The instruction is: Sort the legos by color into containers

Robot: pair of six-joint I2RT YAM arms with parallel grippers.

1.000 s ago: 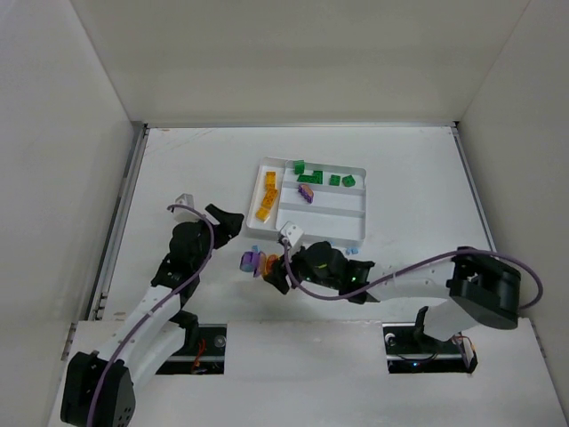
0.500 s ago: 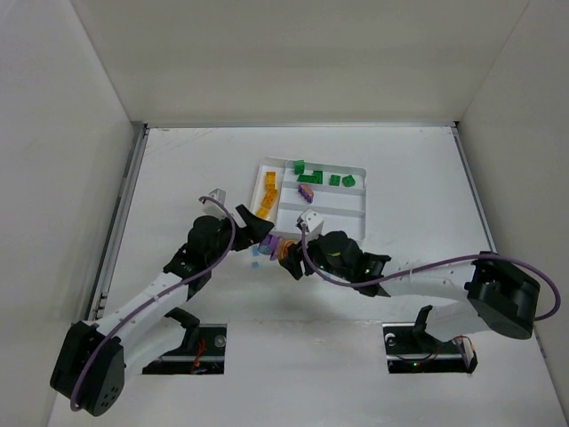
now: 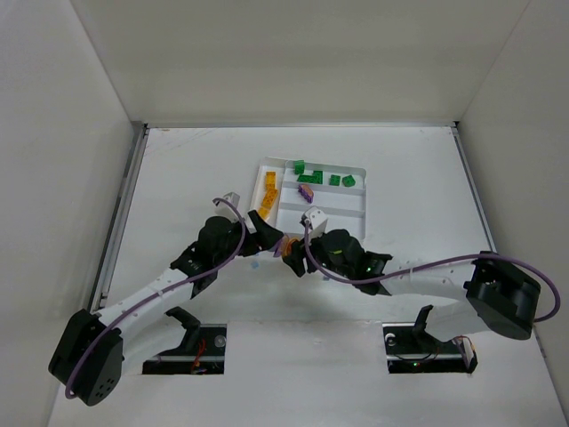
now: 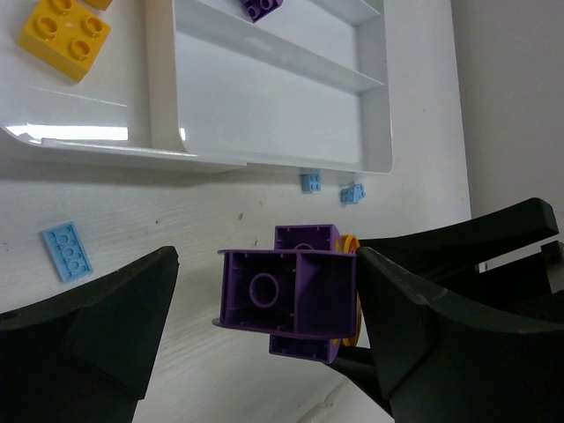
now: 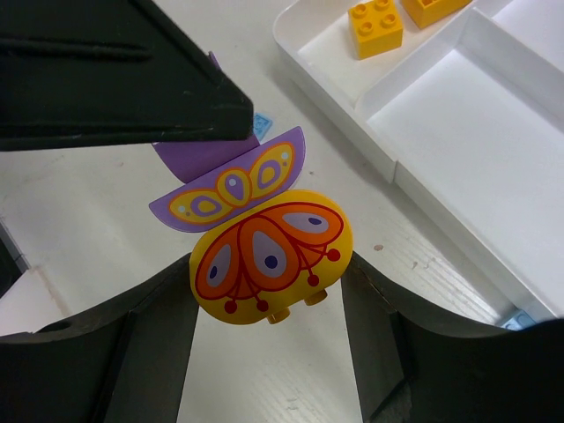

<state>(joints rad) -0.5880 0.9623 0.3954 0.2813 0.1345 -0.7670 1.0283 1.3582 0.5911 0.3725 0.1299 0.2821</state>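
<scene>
Jaws on right grip yellow butterfly brick (image 5: 269, 256), purple brick (image 4: 286, 295) touching it; jaws on left stand wide, flanking purple brick; white tray (image 4: 264, 115) just far of them.

No words, numbers, labels or brand marks can be read anywhere. The only print is a wing pattern: orange and purple ovals with red dots on the yellow brick (image 5: 271, 257), and yellow ovals with purple centres on the purple brick (image 5: 233, 187) just behind it. Neither carries any letters.
</scene>
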